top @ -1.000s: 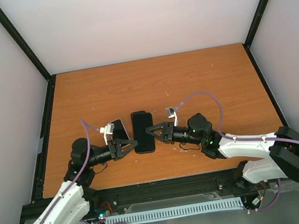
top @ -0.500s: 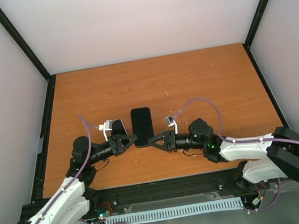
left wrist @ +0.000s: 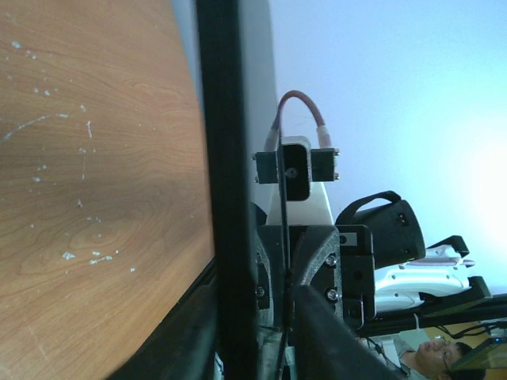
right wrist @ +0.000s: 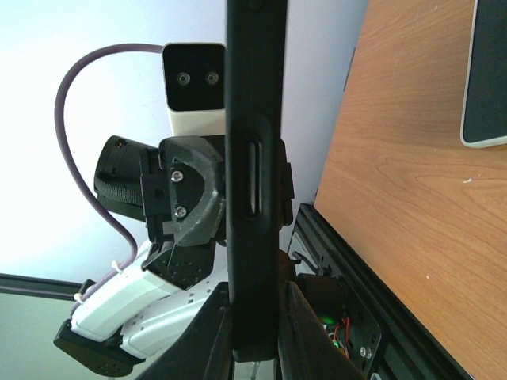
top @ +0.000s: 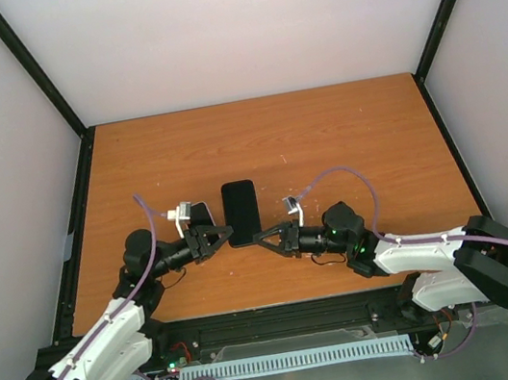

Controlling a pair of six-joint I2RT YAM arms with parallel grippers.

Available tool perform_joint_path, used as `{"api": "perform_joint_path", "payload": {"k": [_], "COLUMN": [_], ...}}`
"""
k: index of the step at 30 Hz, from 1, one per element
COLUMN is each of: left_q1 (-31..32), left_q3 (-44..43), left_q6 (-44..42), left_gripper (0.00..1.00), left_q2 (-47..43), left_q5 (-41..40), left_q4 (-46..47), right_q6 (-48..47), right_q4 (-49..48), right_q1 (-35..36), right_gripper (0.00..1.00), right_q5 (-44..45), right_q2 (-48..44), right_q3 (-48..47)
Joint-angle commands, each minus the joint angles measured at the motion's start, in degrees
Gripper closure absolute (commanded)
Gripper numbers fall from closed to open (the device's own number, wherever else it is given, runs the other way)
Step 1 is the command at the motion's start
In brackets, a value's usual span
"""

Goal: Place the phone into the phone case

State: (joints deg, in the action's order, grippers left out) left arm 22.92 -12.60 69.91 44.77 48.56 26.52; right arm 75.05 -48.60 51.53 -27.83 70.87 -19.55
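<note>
Right gripper clamped on the black phone case at its near corner, left gripper astride its opposite edge, grip unclear, probably steadying it; phone lies beside the case on the counter.

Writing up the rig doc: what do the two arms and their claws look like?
Left arm and right arm: white shells on the long links, black joints. Left claw and right claw: black, tapered fingers. A purple cable loops along each arm to a white camera block at the wrist. Green light on the right arm.
</note>
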Motion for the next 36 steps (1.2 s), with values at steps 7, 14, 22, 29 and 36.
{"api": "perform_joint_path", "payload": {"k": [7, 14, 22, 29, 36], "left_q1": [0.2, 0.2, 0.2, 0.18, 0.19], "left_q3": [-1.24, -3.0, -4.0, -6.12, -7.65], "left_q6": [-2.03, -5.59, -8.78, -13.78, -16.5], "left_gripper": [0.72, 0.99, 1.0, 1.0, 1.0], "left_q2": [-1.41, 1.65, 0.47, -1.05, -1.1], "left_q5": [0.98, 3.59, 9.34, 14.69, 15.74], "left_q4": [1.36, 0.51, 1.51, -2.96, -7.01], "right_q6": [0.66, -2.03, -10.47, -14.28, -17.17], "right_q4": [-5.98, -4.13, 12.98, 22.91, 28.68], "right_q1": [0.24, 0.23, -0.31, -3.53, -5.23], "right_gripper": [0.97, 0.96, 0.62, 0.48, 0.59], "right_q5": [2.81, 2.3, 6.21, 9.07, 11.44], "right_q2": [1.02, 1.51, -6.95, -11.59, -13.98], "right_q3": [-2.13, -1.76, -4.42, -9.07, -13.79]}}
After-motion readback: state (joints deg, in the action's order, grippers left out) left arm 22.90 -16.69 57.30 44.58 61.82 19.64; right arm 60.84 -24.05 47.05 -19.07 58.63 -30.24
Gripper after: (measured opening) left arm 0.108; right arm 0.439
